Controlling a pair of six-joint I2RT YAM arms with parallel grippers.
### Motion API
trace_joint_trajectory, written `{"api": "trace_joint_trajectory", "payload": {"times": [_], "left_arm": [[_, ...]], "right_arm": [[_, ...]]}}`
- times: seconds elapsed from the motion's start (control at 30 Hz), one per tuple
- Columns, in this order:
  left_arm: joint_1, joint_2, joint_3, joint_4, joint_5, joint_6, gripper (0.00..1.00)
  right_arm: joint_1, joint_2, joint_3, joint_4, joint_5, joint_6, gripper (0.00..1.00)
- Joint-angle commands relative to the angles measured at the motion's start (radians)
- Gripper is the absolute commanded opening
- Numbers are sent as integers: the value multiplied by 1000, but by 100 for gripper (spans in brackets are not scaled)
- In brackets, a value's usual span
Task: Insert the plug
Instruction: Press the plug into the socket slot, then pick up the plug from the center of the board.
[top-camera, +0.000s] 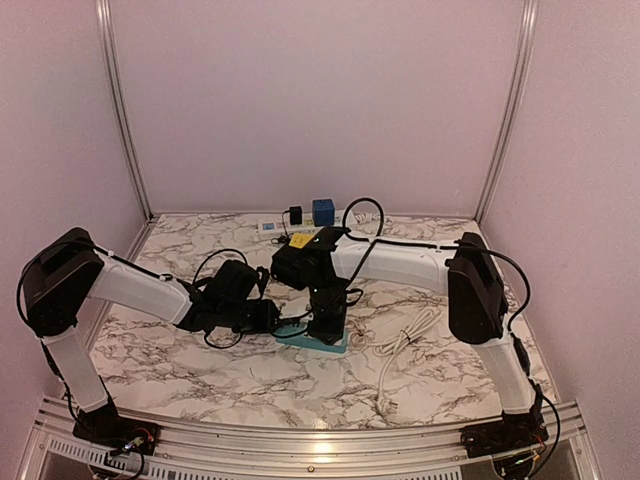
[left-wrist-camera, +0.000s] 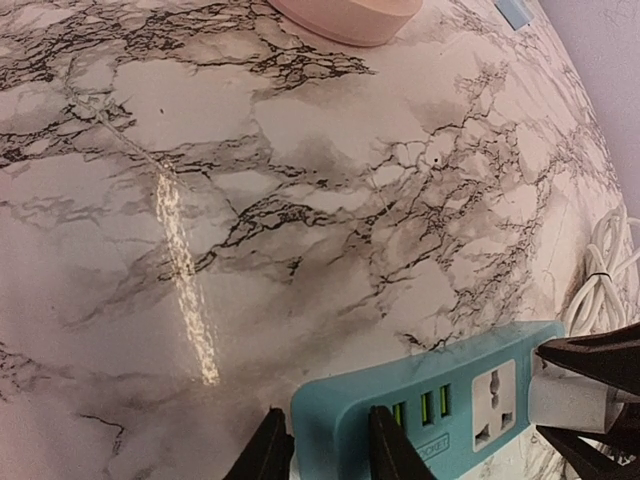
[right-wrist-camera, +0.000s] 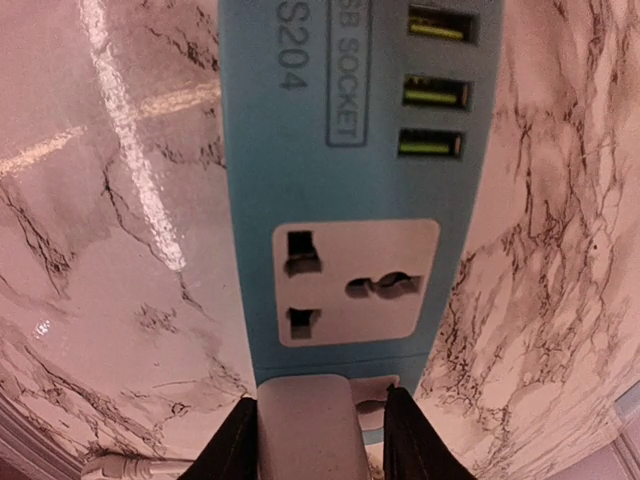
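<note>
Top external shows both arms reaching in over the marble table (top-camera: 200, 372) and meeting at a teal power strip (top-camera: 336, 346) lying flat near the middle. The left gripper (top-camera: 272, 318) is at the strip's left end and the right gripper (top-camera: 326, 328) stands over it from above. A loose white cable (top-camera: 400, 345) lies coiled just to the right. Left wrist shows the left gripper (left-wrist-camera: 328, 450) nipped tight on the near end of the power strip, one finger at the strip's outer edge and the other on its top face. Beyond them come three green USB ports (left-wrist-camera: 425, 408) and a white universal socket (left-wrist-camera: 495, 400). Past that socket a white plug (left-wrist-camera: 565, 402) sits between the right gripper's two black fingers. A pink round object (left-wrist-camera: 345, 15) lies at the far edge. Right wrist looks straight down the strip. The plug stands on its face, over the socket plate next to the universal socket, and how deep its pins sit cannot be told. The right gripper's jaws are only narrowly parted around the plug: one finger lies against its side, and a sliver of gap shows between the other finger and the plug.
</note>
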Motion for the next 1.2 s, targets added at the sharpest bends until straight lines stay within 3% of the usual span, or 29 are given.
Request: {"api": "trace_joint_trajectory", "payload": {"times": [0.0,0.2,0.3,0.67,0.8,1.0,1.17], "left_arm": [[-21,9,-22,-27,36,7,27],[-21,6,-22,-27,36,5,28],[-22,2,-22,-31,36,5,32],[-21,-7,-14,-41,34,7,38],[-22,-4,-12,-39,36,6,39],[-21,-19,-25,-39,38,-6,39],[-25,-21,-49,2,67,-71,39]], "right_arm": [[2,-27,14,92,27,-5,39],[3,-78,31,95,23,-6,45],[2,-117,28,116,2,-9,49],[-19,-306,-49,197,-171,-48,64],[-48,-382,-90,245,-219,-44,65],[-122,-474,-172,347,-132,-7,66],[-289,-481,-206,430,-44,93,66]]}}
